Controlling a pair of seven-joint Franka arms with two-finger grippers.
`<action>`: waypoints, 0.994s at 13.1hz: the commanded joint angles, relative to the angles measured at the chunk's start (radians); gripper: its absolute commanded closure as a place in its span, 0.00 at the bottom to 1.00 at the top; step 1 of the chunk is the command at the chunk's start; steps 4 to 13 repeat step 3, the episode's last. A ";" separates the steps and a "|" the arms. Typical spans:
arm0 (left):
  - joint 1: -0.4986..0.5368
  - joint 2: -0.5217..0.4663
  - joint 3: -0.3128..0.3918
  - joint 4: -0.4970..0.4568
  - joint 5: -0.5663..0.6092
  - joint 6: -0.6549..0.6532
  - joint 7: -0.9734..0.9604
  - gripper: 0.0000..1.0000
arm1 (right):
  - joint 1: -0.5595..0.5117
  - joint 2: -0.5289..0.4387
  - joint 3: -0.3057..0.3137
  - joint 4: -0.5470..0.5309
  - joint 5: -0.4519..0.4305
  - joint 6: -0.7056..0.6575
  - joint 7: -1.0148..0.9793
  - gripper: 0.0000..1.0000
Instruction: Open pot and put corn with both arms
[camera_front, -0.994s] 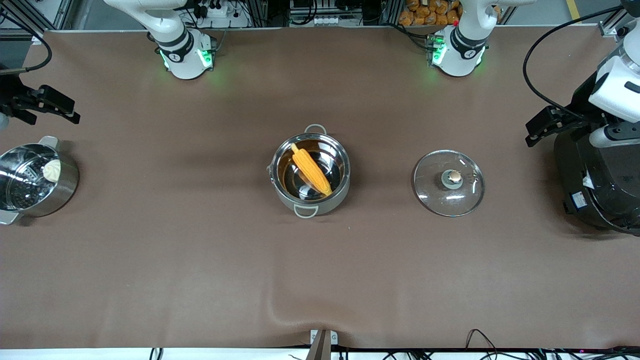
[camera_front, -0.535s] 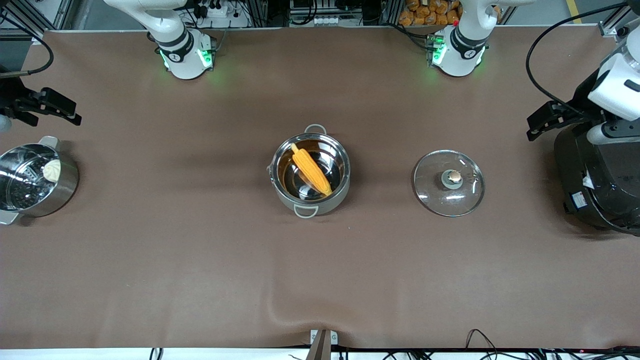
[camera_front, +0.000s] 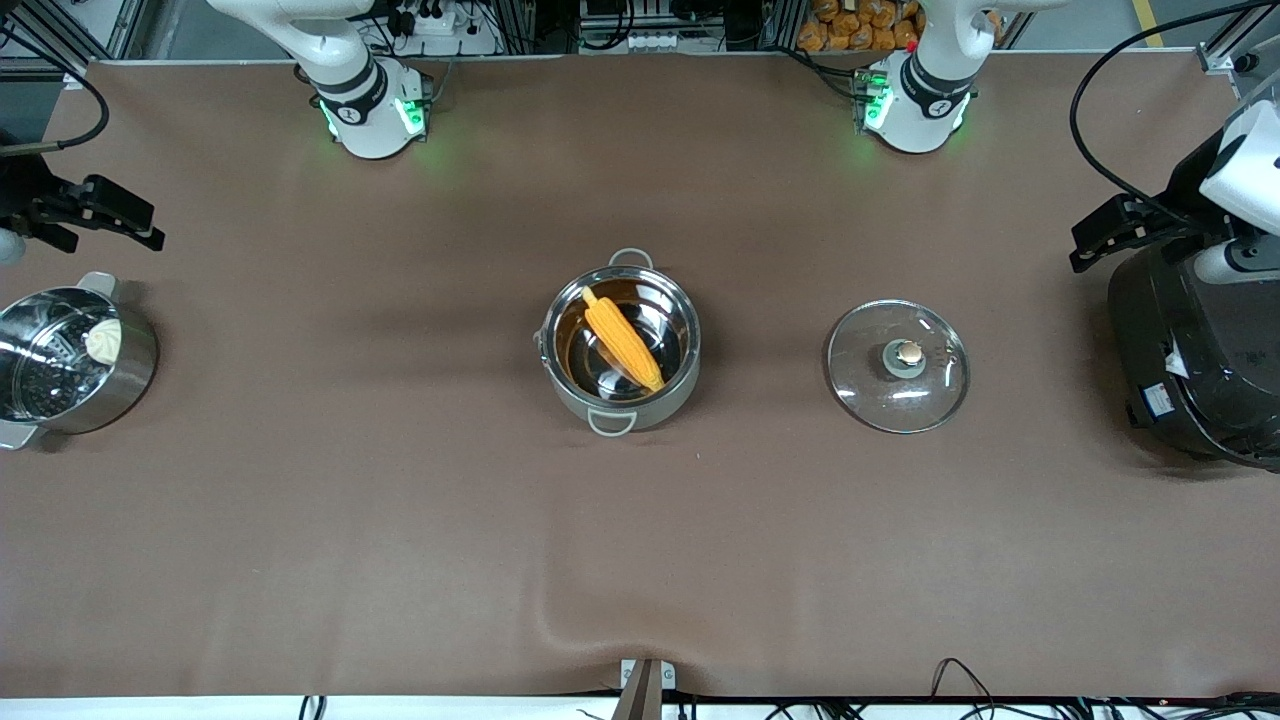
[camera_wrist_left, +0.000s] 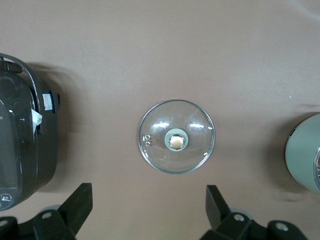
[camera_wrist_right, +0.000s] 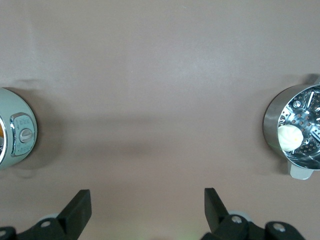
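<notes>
High front camera looks down across the whole table; both wrist cameras face straight down, the left sharing the lid.

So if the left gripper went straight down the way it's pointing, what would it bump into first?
Probably bare table, near the glass lid and beside the black rice cooker. The left gripper is open, nothing between its fingers, though depth is hard to judge.
</notes>
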 joint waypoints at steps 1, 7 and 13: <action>0.009 0.021 -0.007 0.031 0.018 -0.024 0.026 0.00 | 0.015 -0.001 -0.013 0.002 -0.008 -0.001 0.006 0.00; 0.009 0.019 -0.005 0.030 0.020 -0.024 0.024 0.00 | 0.012 0.001 -0.013 -0.001 -0.008 -0.001 0.004 0.00; 0.009 0.019 -0.005 0.030 0.020 -0.024 0.024 0.00 | 0.012 0.001 -0.013 -0.001 -0.008 -0.001 0.004 0.00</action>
